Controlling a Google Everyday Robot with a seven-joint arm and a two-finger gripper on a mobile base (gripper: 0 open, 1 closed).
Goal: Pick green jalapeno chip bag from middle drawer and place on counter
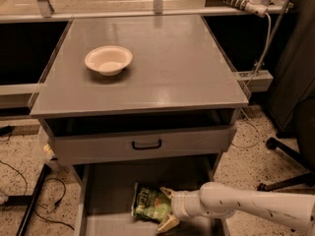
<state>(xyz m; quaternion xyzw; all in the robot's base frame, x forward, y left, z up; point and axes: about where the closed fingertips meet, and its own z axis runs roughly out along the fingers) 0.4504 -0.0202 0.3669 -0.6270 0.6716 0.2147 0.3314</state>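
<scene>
The green jalapeno chip bag (147, 204) is lying flat on the floor of the middle drawer (110, 183), which is standing pulled out beneath the counter (167, 82). We are seeing it near the drawer's centre. The gripper (162, 209) is reaching in from the right on a white arm (246, 205), its jaws spread apart and straddling the bag's right edge (one finger above, one below), not clenched on it. A closed drawer front (98, 149) with a black handle (146, 144) is sitting directly above the drawer's back end. Bare drawer floor is running left of the bag to the low left wall. A white bowl (108, 59) is resting on the counter's left rear, with broad grey surface beside it. The bag is looking shiny green and crumpled, with white lettering and pale patches.
</scene>
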